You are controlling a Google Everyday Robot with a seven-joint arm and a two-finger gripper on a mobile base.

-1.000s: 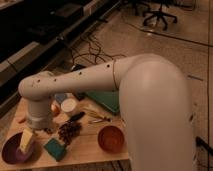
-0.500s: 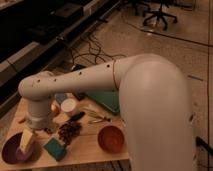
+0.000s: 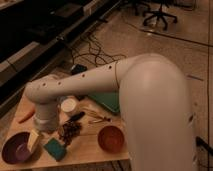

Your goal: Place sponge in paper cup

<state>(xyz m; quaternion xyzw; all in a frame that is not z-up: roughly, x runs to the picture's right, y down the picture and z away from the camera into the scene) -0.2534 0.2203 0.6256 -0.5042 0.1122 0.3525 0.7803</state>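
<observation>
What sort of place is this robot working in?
Probably a lab or office workroom: a wheeled office chair, loose cables across the hard floor, and a wooden table of small test items. The arm's gripper hangs over the table beside the purple bowl.

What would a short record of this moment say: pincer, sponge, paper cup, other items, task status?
pincer: open, holding nothing, pointing down over the table, next to the purple bowl
sponge: flat on the table, on the near side of the pincer, apart from it
paper cup: upright, on the far side of the pincer
other items: orange-brown bowl; purple bowl
task status: sponge not yet picked up
</observation>
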